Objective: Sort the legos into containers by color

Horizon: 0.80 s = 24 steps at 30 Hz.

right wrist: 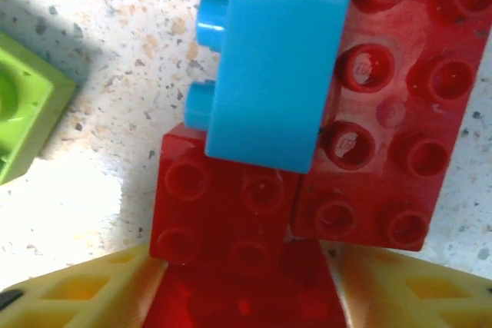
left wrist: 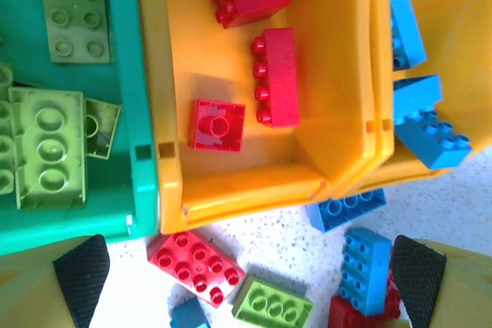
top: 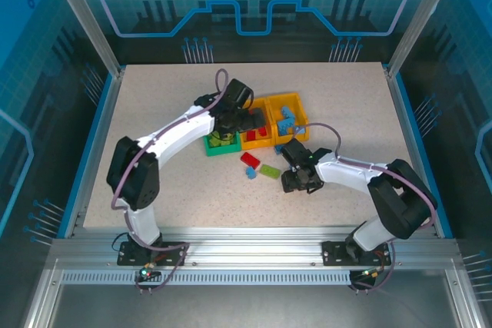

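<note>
L gripper [left wrist: 250,270]: wide apart, empty. R gripper [right wrist: 246,297]: flanking red brick [right wrist: 223,220] (clamp unclear). Next I firm grip.

Checked speckled pale table [top: 154,182]. Found three bins standing on it in one row, walls touching: green bin [left wrist: 142,113] at left, orange-yellow bin [left wrist: 165,74] in middle, second orange-yellow bin [left wrist: 461,44] at right. Recorded loose bricks on bare surface just in front of row: red brick [left wrist: 196,265], studs up, near the corner between green and middle bins; lime brick [left wrist: 273,305] beside it; small dark blue piece [left wrist: 188,316]; blue brick [left wrist: 346,209] just beside bin fronts. Noted farther right a long red brick [right wrist: 392,113] and a square red brick [right wrist: 223,197], edge to edge.
</note>
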Available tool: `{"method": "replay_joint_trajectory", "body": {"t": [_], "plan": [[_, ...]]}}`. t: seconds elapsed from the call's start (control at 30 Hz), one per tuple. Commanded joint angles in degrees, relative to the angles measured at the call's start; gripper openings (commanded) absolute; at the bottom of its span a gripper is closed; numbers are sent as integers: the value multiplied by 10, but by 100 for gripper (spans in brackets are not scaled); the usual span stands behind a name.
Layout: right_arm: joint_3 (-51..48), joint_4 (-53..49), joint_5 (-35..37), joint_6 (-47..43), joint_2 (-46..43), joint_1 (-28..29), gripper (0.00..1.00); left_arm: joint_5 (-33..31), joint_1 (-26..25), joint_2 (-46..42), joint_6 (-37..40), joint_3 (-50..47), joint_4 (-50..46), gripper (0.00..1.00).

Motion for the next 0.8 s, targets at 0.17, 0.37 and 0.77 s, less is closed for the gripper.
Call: {"method": "replay_joint_trajectory", "body": {"t": [0.17,0.37,0.77], "plan": [[26,-50,17,13,-19,36,45,1,3,-105,-32,-94,37,99],[55,-59,-21,24,-102,33,40,-22,13,-160,-46,-176,43,99],[247,18,-218,95,30,-60,41,-23,2,-246,-91,-344,61,99]]}}
